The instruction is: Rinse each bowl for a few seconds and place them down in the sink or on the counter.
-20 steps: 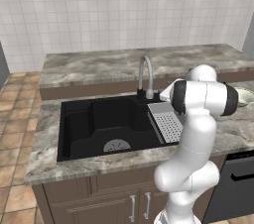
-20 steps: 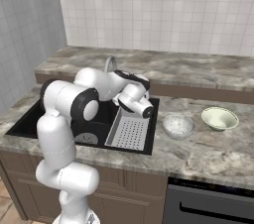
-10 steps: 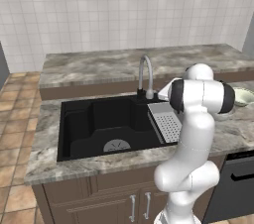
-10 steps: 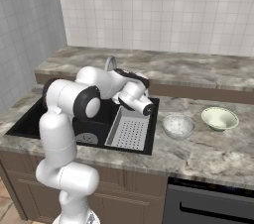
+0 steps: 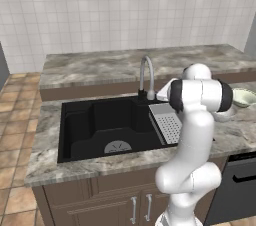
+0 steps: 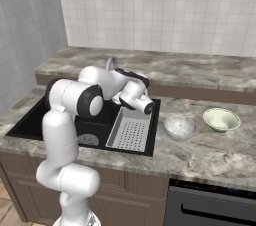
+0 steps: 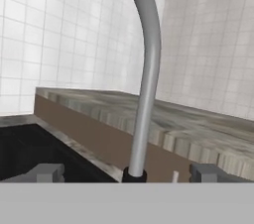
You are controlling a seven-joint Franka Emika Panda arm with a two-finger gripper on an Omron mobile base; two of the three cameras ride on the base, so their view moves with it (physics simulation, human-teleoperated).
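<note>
Marbled worktop (image 6: 200,157) carries both bowls (image 6: 179,127) at three o'clock of the sink (image 5: 102,125); the gripper (image 7: 126,172), fingers apart, has barely moved, facing the faucet (image 7: 146,69): rinsing unstarted.

White rounded arm (image 5: 192,135) — dark joints

Two small round bowls sit upright on the grey-brown marbled table (image 6: 210,155), right of the sink (image 6: 100,120). The whitish-grey bowl (image 6: 179,126) lies nearer the sink; the cream bowl (image 6: 221,119), green inside, stands beyond it, apart. The sink is a wide black basin with a round grey drain (image 5: 118,147) and curved steel faucet (image 5: 146,75).
</note>
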